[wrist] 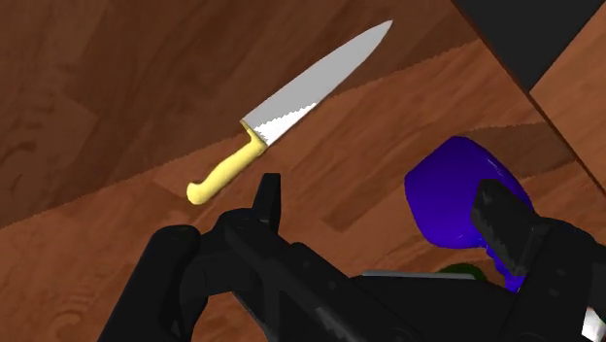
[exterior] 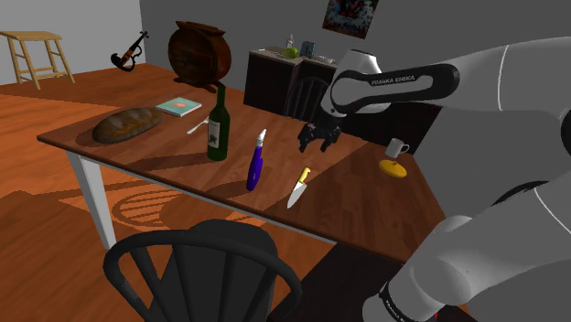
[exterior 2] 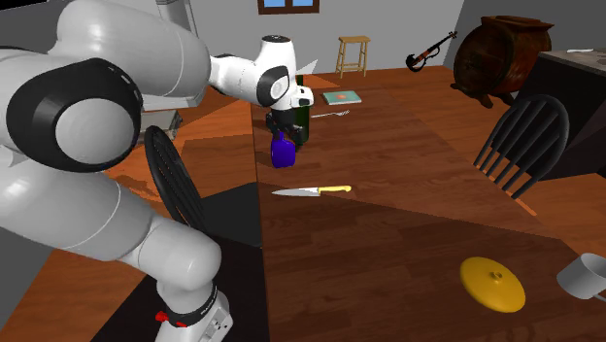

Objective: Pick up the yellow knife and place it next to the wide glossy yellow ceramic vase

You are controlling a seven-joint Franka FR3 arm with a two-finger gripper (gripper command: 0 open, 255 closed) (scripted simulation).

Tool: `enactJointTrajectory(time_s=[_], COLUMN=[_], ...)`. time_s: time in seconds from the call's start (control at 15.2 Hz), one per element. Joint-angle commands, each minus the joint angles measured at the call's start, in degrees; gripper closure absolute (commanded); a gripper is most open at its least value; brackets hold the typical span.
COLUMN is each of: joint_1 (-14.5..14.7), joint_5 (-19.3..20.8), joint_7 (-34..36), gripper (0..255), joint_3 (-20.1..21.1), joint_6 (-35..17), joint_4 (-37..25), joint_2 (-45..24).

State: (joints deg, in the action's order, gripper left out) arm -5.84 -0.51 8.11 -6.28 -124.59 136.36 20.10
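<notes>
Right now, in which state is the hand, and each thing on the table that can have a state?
hand, open, empty, above the table
yellow-handled knife, lying flat on the table, not held
green wine bottle, upright
blue bottle, upright
yellow vase, resting on the table, apart from the knife
mug, upright
book, closed, lying flat

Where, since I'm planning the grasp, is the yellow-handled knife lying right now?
In the shoulder view the knife lies flat on the wooden table, just right of the blue vessel and below the open gripper.
</notes>
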Motion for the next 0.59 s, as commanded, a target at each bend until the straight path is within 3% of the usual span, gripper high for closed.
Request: enactJointTrajectory(time_s=[0.0,0.53], joint_1=[-0.5,-2.9], joint_5=[0.0,-0.7], joint_7=[1.6,5.7], gripper=[0,0], joint_3=[-0.1,-2.2], joint_6=[-2.8,-12.3], joint_4=[-0.3,-3.7], joint_2=[-3.5,-18.7])
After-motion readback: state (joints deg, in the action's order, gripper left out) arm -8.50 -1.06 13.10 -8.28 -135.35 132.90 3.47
